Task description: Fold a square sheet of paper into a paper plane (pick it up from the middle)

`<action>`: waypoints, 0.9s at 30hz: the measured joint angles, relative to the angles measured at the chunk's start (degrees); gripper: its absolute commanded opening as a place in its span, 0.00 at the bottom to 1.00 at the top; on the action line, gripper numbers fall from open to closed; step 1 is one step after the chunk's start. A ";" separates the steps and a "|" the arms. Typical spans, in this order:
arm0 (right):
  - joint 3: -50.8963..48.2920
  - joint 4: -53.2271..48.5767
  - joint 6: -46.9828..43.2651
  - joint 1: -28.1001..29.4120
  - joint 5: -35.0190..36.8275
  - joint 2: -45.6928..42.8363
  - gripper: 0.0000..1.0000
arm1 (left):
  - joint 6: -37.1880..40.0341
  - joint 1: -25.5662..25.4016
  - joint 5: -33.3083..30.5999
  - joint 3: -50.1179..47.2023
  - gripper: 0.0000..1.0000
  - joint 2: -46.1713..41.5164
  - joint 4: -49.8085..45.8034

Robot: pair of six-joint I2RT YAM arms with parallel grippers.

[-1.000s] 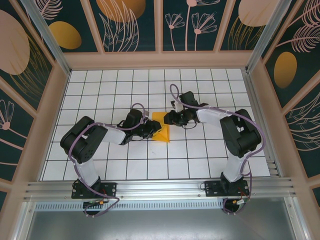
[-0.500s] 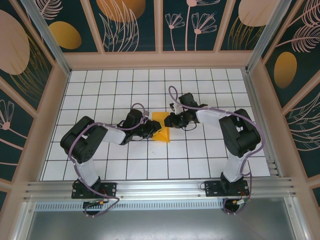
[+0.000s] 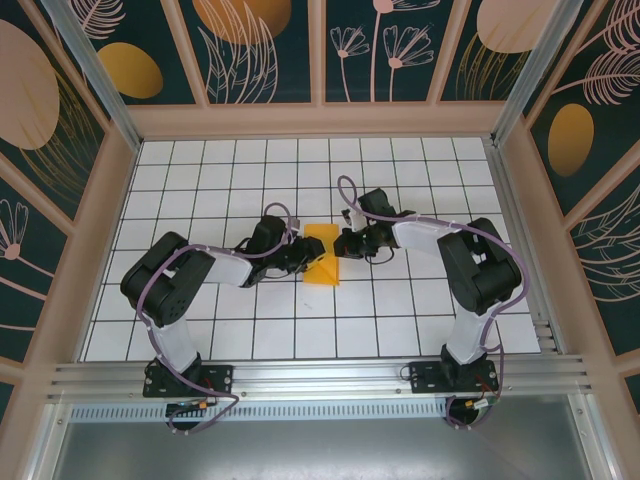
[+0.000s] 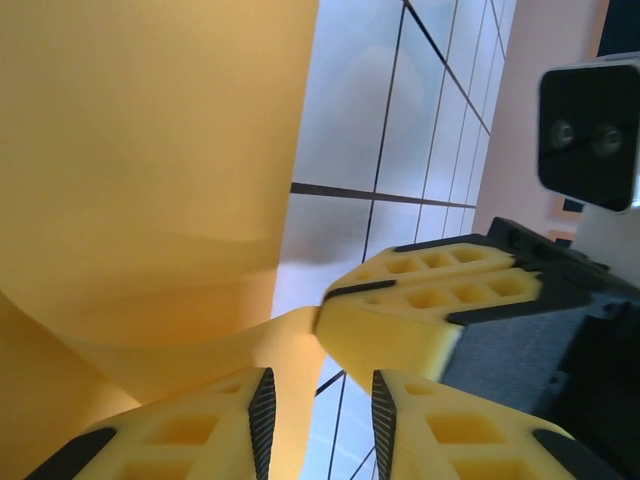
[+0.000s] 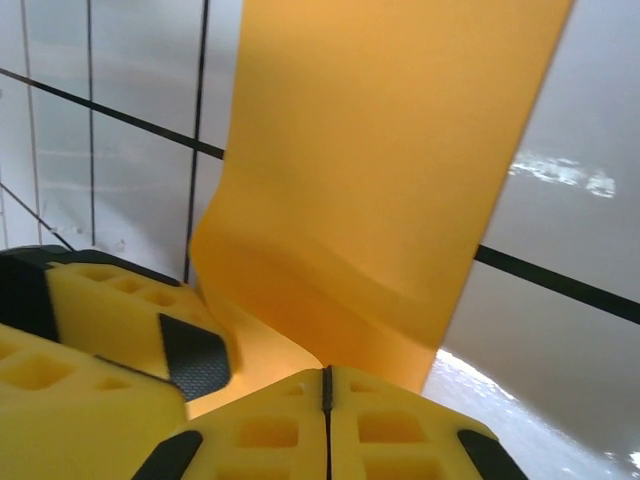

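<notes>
1. Since the earlier frame the right gripper (image 3: pixel 342 245) had edged back to the right edge of the square sheet of paper (image 3: pixel 322 255) and drawn its jaws together, while the left gripper (image 3: pixel 303 264) had barely shifted; the sheet's outline on the white grid table (image 3: pixel 400 320) had hardly changed
2. On the left, the left gripper sat low at the sheet's left edge with its jaws part-way apart; its wrist view showed a curl of paper lying against one pad (image 4: pixel 262 410) and floor visible in the gap, so it was released rather than clamping. The risk there was that this side, held by nothing, could slide or spring back if the paper were pulled
3. In the middle, the sheet lay partly folded near the table's centre between the two grippers, flat farther away and bowed upward close to the fingertips. That bow could set as a crooked crease, and later folds would then go lopsided
4. On the right, the right gripper was clenched, seemingly nipping the raised edge of the paper, its tips just beside those of the left gripper. A thin nip at the very margin could tear or slip out, and a careless move could knock the two grippers together
</notes>
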 measured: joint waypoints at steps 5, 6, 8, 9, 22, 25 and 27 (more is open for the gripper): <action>-0.13 0.00 0.00 0.00 1.38 0.37 0.06 | 0.26 0.00 0.20 1.11 0.35 0.00 -0.07; -0.13 0.00 0.00 0.00 1.53 0.50 0.06 | 0.42 0.00 0.22 1.38 0.35 0.00 -0.13; -0.13 0.00 0.00 0.00 2.16 0.72 0.06 | 0.55 0.00 0.22 1.84 0.35 0.00 -0.31; -0.13 0.00 0.00 0.00 2.45 0.83 0.06 | 0.68 0.00 0.22 2.01 0.35 0.02 -0.33; -0.13 0.04 -0.02 0.00 3.78 1.60 0.06 | 1.84 0.00 0.24 3.89 0.35 2.01 -2.05; -0.13 0.02 -0.09 0.00 3.78 2.32 0.06 | 2.01 0.00 0.24 3.89 0.34 2.05 -2.43; -0.11 0.02 -0.20 0.02 3.78 2.62 0.06 | 2.19 0.00 0.24 3.89 0.34 2.10 -2.47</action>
